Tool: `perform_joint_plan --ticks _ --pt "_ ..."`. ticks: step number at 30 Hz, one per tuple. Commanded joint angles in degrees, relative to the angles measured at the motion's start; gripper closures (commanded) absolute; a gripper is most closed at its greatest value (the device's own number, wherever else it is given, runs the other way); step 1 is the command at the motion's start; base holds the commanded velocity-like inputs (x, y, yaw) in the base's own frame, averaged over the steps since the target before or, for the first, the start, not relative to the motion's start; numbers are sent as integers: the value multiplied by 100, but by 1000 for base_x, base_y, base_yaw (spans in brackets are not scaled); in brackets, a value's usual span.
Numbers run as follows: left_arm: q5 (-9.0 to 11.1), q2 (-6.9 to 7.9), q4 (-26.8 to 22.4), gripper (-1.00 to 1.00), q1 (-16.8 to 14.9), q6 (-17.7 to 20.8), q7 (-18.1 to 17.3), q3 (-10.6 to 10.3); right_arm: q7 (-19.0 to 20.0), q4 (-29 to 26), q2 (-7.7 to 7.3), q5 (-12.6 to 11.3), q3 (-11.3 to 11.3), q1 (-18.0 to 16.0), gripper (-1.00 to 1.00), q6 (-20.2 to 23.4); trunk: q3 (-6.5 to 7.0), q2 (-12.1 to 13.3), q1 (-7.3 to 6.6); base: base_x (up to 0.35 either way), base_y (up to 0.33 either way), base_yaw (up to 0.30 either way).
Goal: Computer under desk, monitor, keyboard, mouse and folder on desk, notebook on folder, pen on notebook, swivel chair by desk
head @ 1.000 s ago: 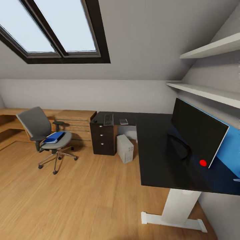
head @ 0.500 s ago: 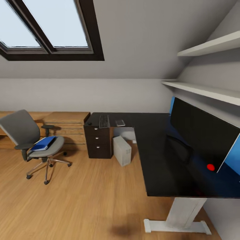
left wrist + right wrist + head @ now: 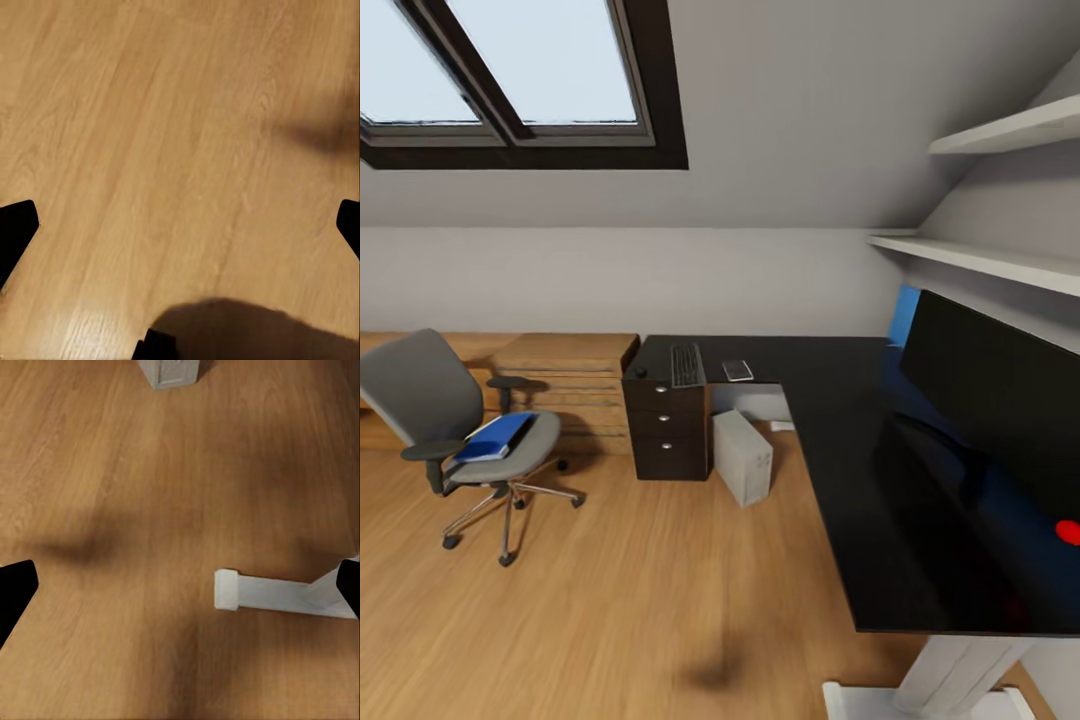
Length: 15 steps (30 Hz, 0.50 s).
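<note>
The grey swivel chair [image 3: 430,395] stands on the floor at the left, with the blue folder [image 3: 495,437] on its seat. The black L-shaped desk [image 3: 850,450] runs along the back and right. The keyboard [image 3: 686,364] lies on its far end above the drawers [image 3: 668,425], with a small dark lump [image 3: 641,373] and a flat grey item [image 3: 737,370] beside it, both too small to name. The monitor [image 3: 1000,390] stands on the desk at the right. The computer [image 3: 743,457] [image 3: 169,371] stands under the desk. My left gripper [image 3: 180,229] and right gripper [image 3: 180,585] hang open over bare floor.
A wooden chest [image 3: 565,385] and low wooden bench stand against the back wall behind the chair. The desk's white foot [image 3: 262,592] rests on the floor near my right gripper. Wall shelves [image 3: 1000,262] hang above the monitor. Wood floor [image 3: 640,600] spreads between chair and desk.
The whole head view has shifted as the camera moved; the desk and monitor now sit closer and further right. The chair, folder, keyboard and computer have not moved themselves.
</note>
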Motion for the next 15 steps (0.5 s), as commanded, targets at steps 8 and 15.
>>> perform_joint_plan --ticks 8,15 --pt "15 3 -12 -100 -1 0 34 -47 -13 6 -15 -60 44 -5 -100 -23 -77 -5 3 233 273 0" --pt "15 16 -12 -100 -1 0 29 -45 -13 6 -22 -61 44 -5 -100 -41 -95 -5 3 143 308 0"
